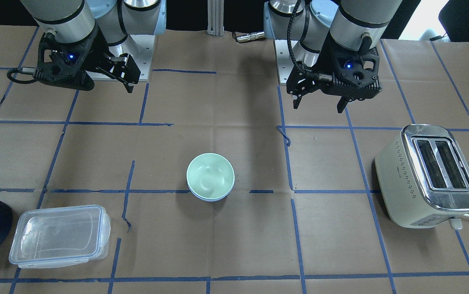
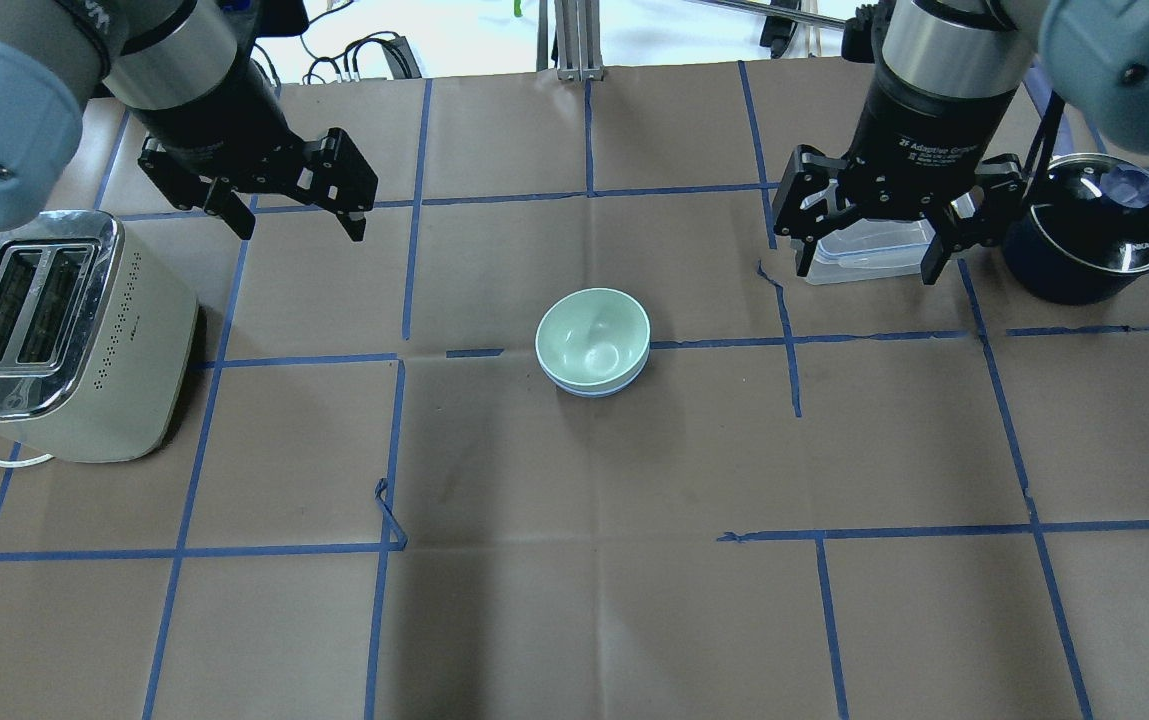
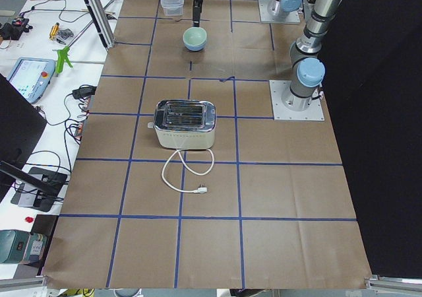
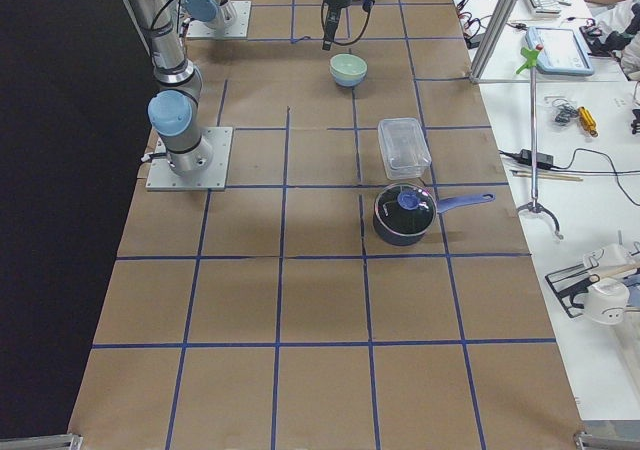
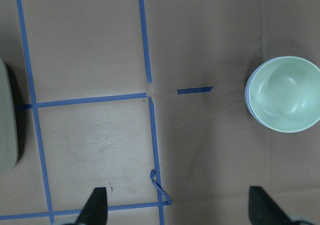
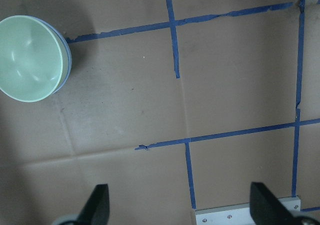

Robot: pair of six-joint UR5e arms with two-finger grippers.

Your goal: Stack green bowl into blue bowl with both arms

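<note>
Pale mint plastic sits inside periwinkle: the green bowl (image 2: 592, 338) is nested in the blue bowl (image 2: 596, 392), of which only a thin rim shows beneath it. The pair stands in the centre of the overhead view, on the brown paper of the bench (image 2: 574, 600), beside a line of the blue tape grid. To my eye the stacking is done, with nothing left but perhaps parking the arms.

The left end effector (image 2: 299, 215) hangs at the upper left of that view and the right end effector (image 2: 866, 270) at the upper right. Both have fingers spread apart and hold nothing, well clear of the bowls.

Both bowls look smooth, slightly glossy and round. The cream toaster (image 2: 64, 340) has a shiny chrome top, the lidded container (image 1: 58, 234) is clear plastic, and the navy pot (image 2: 1094, 240) is steel inside.
</note>
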